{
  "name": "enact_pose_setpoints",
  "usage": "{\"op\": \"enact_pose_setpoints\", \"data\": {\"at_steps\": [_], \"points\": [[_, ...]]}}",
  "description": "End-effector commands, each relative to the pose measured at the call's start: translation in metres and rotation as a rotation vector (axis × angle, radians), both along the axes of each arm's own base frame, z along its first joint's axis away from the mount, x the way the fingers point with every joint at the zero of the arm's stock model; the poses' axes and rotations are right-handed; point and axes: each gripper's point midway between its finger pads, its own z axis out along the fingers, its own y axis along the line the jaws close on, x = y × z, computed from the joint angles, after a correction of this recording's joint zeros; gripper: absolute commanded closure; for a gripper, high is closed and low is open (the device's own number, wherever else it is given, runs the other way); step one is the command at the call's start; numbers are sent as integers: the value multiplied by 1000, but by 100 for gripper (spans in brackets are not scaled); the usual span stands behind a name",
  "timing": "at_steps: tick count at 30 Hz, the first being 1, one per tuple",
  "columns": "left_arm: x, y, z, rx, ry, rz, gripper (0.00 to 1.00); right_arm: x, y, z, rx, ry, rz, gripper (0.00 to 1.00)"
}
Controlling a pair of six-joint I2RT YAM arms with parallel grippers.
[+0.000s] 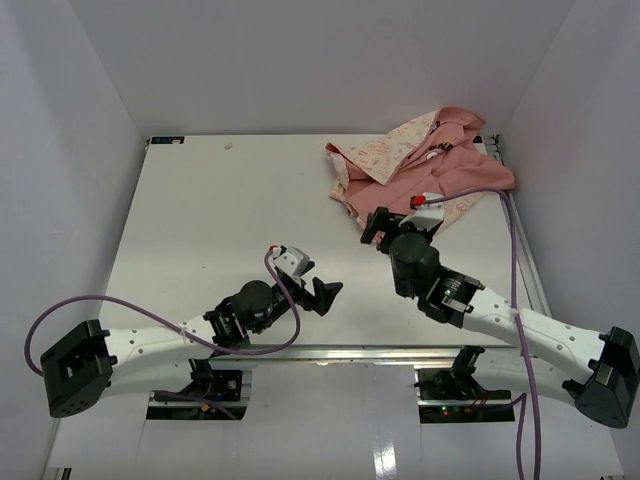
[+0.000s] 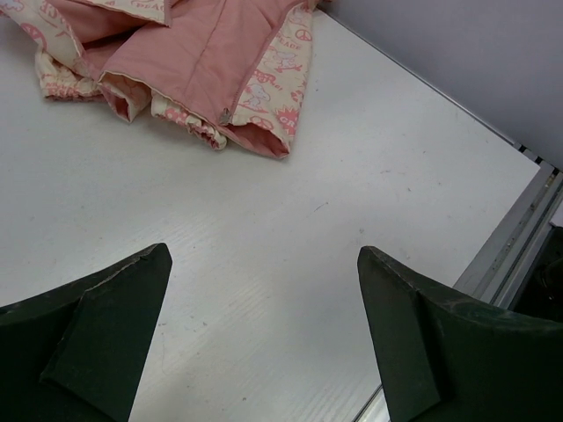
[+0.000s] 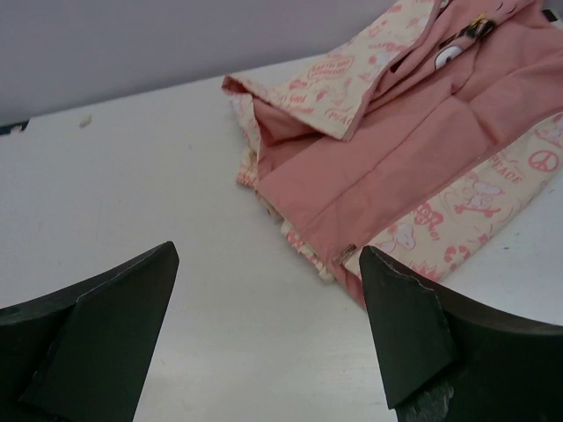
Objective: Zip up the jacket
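The jacket (image 1: 420,165) lies crumpled at the table's far right corner, cream with pink print, its salmon lining turned up. In the right wrist view the jacket (image 3: 413,149) shows a small metal zipper end (image 3: 346,255) at its near hem, just beyond my right finger (image 3: 413,334). My right gripper (image 1: 376,224) hovers at the jacket's near left edge, open and empty (image 3: 270,253). My left gripper (image 1: 325,295) is open over bare table at centre, well short of the jacket (image 2: 202,61); nothing sits between its fingers (image 2: 264,253).
White walls enclose the table (image 1: 220,220) on three sides. A metal rail (image 2: 515,237) runs along the right edge. Purple cables (image 1: 515,250) trail from both arms, one passing beside the jacket.
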Motion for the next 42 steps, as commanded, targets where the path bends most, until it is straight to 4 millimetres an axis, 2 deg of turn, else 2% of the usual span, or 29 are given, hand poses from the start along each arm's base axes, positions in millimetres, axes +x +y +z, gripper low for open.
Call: {"op": "enact_pose_setpoints", "data": {"at_steps": [1, 6, 9, 11, 15, 18, 25, 28, 31, 34, 38, 42], "points": [[5, -1, 8, -6, -9, 25, 2, 32, -28, 18, 132, -11, -160, 10], [5, 1, 9, -7, -9, 32, 2, 86, -74, -21, 172, 79, -301, 10], [5, 2, 10, -12, -9, 31, 2, 108, -94, -47, 176, 128, -381, 10], [5, 2, 11, -15, -11, 31, 2, 126, -100, -67, 178, 174, -393, 10], [6, 1, 7, -1, -7, 36, 2, 158, -99, -104, 162, 268, -373, 9], [8, 0, 5, 7, -5, 40, 2, 183, -95, -109, 168, 274, -327, 9], [8, 1, 5, 7, -8, 43, 2, 228, -79, -141, 89, 328, -277, 8], [7, 2, 6, 4, -10, 42, 2, 244, -60, -167, 83, 395, -210, 8], [8, 2, 6, 4, -10, 47, 2, 246, -37, -193, 97, 461, -122, 7], [12, 5, 2, 21, 0, 76, 2, 237, -19, -208, 72, 505, -69, 6], [19, 12, 2, 26, 6, 134, 3, 204, 14, -223, 0, 558, 29, 5], [21, 23, 7, 1, 3, 181, 4, 166, 42, -221, -80, 556, 108, 5]]}}
